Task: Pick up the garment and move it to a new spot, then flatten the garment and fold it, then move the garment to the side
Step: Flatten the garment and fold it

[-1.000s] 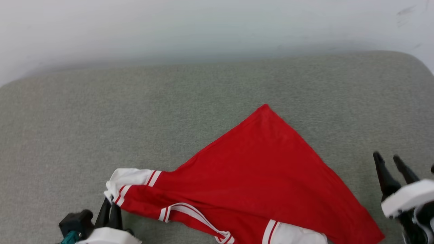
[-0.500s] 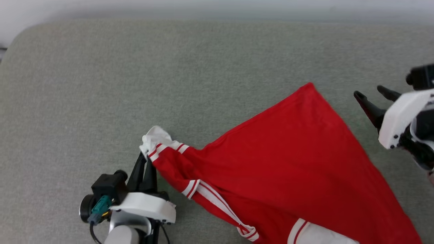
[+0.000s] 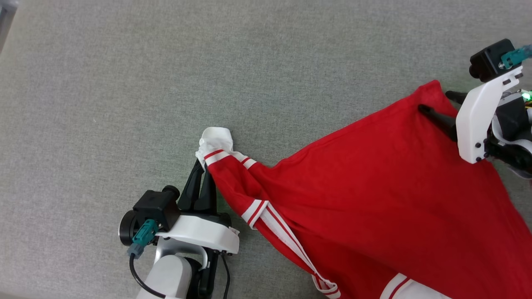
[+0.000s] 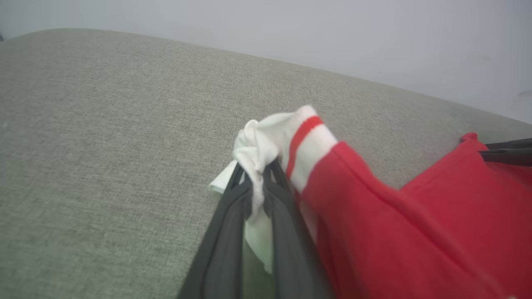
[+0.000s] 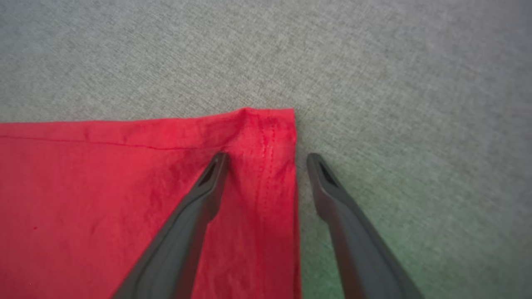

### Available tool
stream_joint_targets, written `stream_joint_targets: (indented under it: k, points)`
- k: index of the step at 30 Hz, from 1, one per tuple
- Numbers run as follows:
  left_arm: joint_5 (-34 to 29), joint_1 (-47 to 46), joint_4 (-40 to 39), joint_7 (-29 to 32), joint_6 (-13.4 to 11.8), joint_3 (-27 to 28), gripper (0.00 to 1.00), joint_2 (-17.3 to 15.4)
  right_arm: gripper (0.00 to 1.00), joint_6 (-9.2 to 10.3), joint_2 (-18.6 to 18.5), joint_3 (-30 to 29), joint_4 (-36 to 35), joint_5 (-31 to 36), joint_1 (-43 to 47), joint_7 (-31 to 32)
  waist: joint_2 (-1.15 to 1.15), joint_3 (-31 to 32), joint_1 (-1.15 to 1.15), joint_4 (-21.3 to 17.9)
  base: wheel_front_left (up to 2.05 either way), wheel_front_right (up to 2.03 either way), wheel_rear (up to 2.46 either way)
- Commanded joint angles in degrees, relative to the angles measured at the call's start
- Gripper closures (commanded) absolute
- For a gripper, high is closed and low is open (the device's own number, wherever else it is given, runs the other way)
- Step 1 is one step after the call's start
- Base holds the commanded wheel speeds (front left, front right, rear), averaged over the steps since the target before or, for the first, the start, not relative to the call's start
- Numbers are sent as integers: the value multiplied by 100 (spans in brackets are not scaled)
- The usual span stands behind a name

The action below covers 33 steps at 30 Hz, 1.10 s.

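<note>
The garment (image 3: 374, 187), red with white sleeves and red-and-white striped trim, lies spread across the grey-green cushion, running from a bunched white sleeve at centre to the lower right. My left gripper (image 3: 203, 168) is shut on that white sleeve end (image 4: 266, 141), pinching the cloth between its dark fingers (image 4: 232, 216). My right gripper (image 3: 436, 103) stands open over the garment's far red hem corner (image 5: 266, 128), one finger (image 5: 199, 199) above the red cloth and the other (image 5: 341, 199) just off its edge over the cushion. Nothing is held between the right fingers.
The grey-green upholstered cushion (image 3: 124, 83) stretches wide to the left and beyond the garment. A pale wall (image 4: 291, 29) rises behind its far edge in the left wrist view. A dark strip (image 3: 6, 16) shows at the top left corner.
The head camera has tilted down, so the whole scene shifted. My right gripper has come in over the garment's far hem corner. The left gripper has kept its grip on the sleeve.
</note>
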<state>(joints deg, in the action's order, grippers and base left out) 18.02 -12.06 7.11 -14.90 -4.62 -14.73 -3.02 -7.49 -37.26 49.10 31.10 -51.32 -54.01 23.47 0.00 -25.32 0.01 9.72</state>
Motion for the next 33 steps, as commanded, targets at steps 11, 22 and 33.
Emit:
stream_joint_targets:
  k: [11,22,33]
  points:
    - [240,5,-98,-36,-119,-72,100,13,100,-7,-14,1193,355,-1195,63,735,0,-84,-1,74,0,0,0]
    - [80,-58,174,-30,3,409,100,-152,100,3,2,1110,613,-1343,-476,-1052,0,581,-1,-487,0,0,0]
    - [189,-1236,692,544,192,728,100,-774,100,3,646,885,1575,-1249,-533,-2215,0,1055,-1,-1425,0,0,0]
